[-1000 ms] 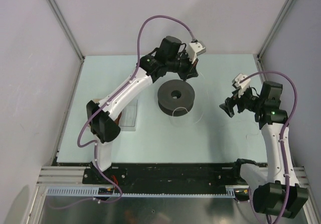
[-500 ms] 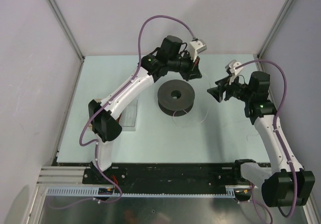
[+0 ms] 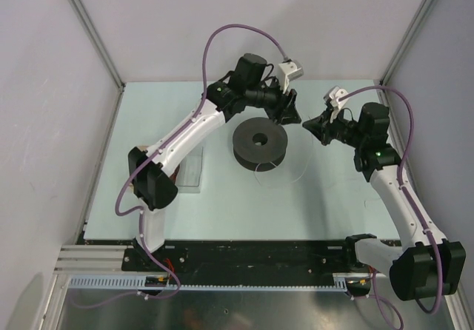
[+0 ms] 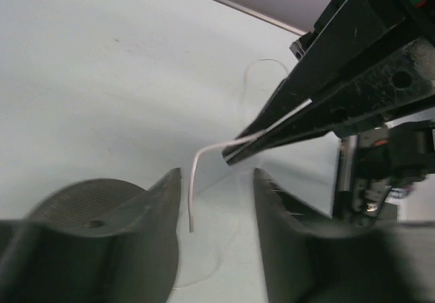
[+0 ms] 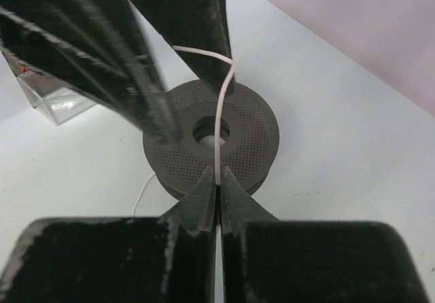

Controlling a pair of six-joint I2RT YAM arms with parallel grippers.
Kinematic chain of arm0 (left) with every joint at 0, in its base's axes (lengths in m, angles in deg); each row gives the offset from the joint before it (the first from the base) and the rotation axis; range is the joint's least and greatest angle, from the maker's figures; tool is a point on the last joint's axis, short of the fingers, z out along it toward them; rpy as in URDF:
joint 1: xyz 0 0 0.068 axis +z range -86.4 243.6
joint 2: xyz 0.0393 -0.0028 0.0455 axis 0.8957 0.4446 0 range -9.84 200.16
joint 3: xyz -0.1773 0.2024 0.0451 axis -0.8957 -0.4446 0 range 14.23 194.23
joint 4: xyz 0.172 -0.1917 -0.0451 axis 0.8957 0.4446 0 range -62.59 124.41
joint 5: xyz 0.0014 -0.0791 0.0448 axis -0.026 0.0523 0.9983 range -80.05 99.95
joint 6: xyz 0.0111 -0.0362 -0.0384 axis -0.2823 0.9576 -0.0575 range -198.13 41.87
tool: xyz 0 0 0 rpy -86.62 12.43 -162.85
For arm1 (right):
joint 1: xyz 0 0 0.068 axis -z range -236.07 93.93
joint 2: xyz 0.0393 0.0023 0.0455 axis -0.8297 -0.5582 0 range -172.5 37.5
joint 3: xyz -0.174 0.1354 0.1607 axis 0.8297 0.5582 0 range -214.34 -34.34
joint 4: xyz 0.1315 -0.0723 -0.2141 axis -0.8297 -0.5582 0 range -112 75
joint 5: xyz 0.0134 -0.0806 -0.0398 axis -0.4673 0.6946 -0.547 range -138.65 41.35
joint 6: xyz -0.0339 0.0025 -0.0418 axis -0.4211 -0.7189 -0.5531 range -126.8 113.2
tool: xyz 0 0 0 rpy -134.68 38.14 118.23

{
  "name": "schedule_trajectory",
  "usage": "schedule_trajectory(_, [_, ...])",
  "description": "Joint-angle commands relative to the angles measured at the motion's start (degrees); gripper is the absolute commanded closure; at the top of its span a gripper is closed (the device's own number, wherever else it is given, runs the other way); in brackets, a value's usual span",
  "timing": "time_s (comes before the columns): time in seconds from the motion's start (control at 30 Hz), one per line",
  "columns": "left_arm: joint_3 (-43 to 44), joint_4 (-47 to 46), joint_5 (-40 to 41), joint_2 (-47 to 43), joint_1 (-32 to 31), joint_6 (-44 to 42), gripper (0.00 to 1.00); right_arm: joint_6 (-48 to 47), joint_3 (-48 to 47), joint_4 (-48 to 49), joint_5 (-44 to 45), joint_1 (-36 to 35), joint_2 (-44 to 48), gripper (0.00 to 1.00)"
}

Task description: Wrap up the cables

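The cable (image 5: 217,136) is a thin white wire, and my right gripper (image 5: 217,179) is shut on it well above the table, to the right of the black spool (image 5: 255,130). From the pinch the wire rises and bends over toward the left gripper's fingers (image 5: 190,18). In the left wrist view my left gripper (image 4: 217,175) stands open. The cable's free end (image 4: 192,201) hangs between its fingers, close to the left one and not pinched. The right gripper's shut tips (image 4: 239,152) hold the wire just beyond. In the top view both grippers (image 3: 291,112) (image 3: 305,124) meet behind and to the right of the spool (image 3: 259,143).
A clear plastic box (image 3: 191,173) lies left of the spool, beside the left arm. Slack loops of cable (image 3: 261,169) lie on the pale table (image 3: 222,204) in front of the spool. Grey walls enclose the table on three sides.
My right gripper moved left and toward the back, up to the left gripper, and shut on the cable. The left gripper opened and let go of the cable end.
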Motion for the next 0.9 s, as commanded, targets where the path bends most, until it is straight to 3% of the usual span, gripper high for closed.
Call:
schedule_trajectory(0.0, [-4.9, -0.9, -9.2, -6.9, 4.7, -3.0, 0.38, -3.9, -2.3, -2.0, -1.6, 1.1, 2.5, 1.00])
schedule_trajectory(0.1, [-8.1, -0.8, -17.3, -11.1, 9.6, -9.9, 0.24, -8.0, -2.6, -7.7, -4.0, 1.6, 3.3, 1.00])
schedule_trajectory(0.23, [-12.5, -0.9, -22.9, -16.4, 12.7, -22.7, 0.21, -11.1, -2.9, -13.5, -6.5, 1.0, 3.8, 1.00])
schedule_trajectory(0.33, [-17.3, -0.9, -22.8, -20.1, 11.6, -32.6, 0.27, -12.9, -3.3, -16.4, -7.1, -0.2, 3.5, 1.00])
schedule_trajectory(0.43, [-19.4, -0.9, -20.3, -21.2, 9.2, -36.8, 0.35, -14.7, -4.4, -19.2, -7.1, -2.1, 2.6, 1.00])
schedule_trajectory(0.67, [-21.3, -0.6, -20.1, -20.2, 5.7, -37.2, 0.55, -18.9, -6.8, -23.2, -5.3, -6.4, 1.6, 1.00])
schedule_trajectory(0.87, [-23.9, -0.4, -19.9, -19.9, 3.3, -36.7, 0.64, -23.5, -8.5, -26.7, -2.6, -10.6, 1.1, 1.00])
